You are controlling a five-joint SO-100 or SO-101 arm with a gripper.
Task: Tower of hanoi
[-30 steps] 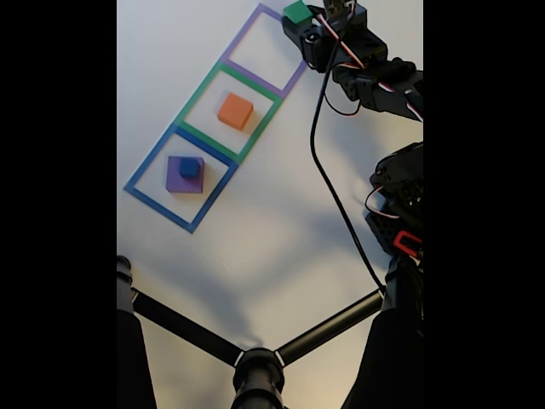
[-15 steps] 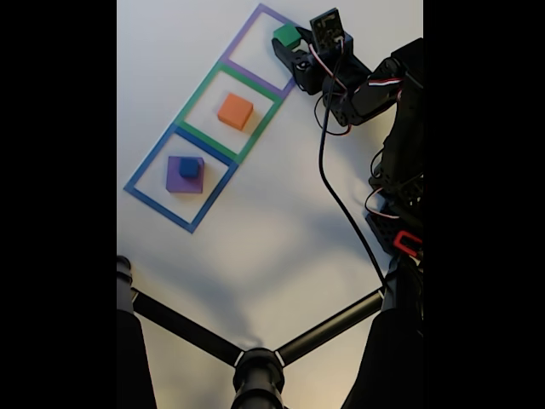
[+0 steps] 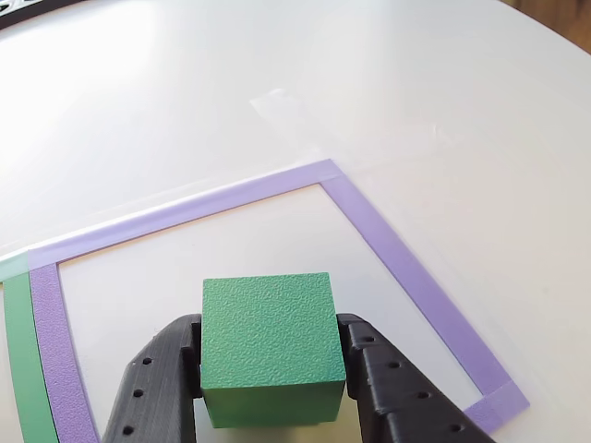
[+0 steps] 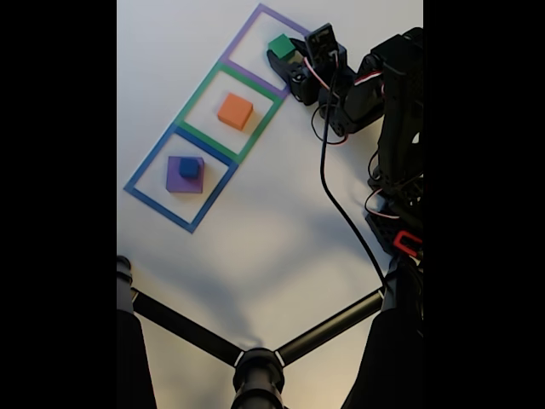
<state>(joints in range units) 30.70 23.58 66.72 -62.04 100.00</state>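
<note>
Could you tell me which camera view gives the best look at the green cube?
The other view: the green cube sits large and close between the end effector fingers, over the purple square. In the fixed view the green cube is small and far, though its place among the squares is clear.

Bench-type test setup: plain white worktop (image 4: 255, 239) with taped coloured squares (image 4: 228, 106) and a black camera stand (image 4: 255, 362).
</note>
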